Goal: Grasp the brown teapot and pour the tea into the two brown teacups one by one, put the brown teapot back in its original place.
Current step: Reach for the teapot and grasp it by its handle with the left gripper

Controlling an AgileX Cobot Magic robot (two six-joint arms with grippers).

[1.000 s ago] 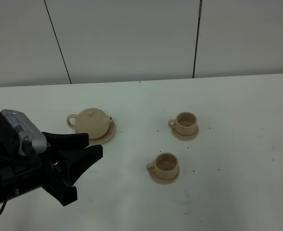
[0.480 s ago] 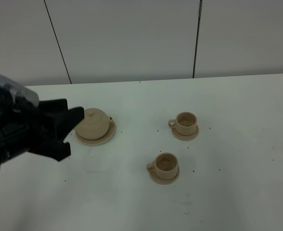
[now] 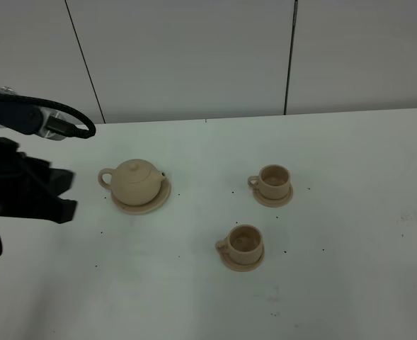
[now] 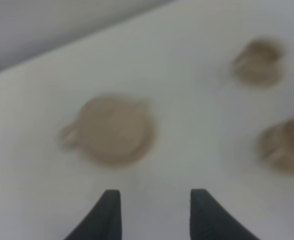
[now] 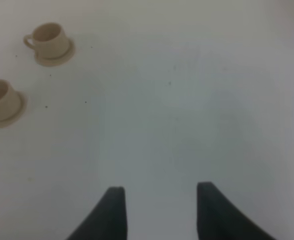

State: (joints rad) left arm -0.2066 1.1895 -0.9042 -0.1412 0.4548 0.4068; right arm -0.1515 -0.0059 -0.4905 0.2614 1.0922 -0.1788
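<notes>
Withdrawn leftward, left pincer (image 4: 154, 195) seems parted in blurry wrist view.

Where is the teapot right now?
In the high view, the teapot sits on its saucer at the left, with the far cup and the near cup to its right.

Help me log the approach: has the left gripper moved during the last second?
Yes. The left gripper went from nearer the camera than the brown teapot to level with it, off its handle side.
</notes>
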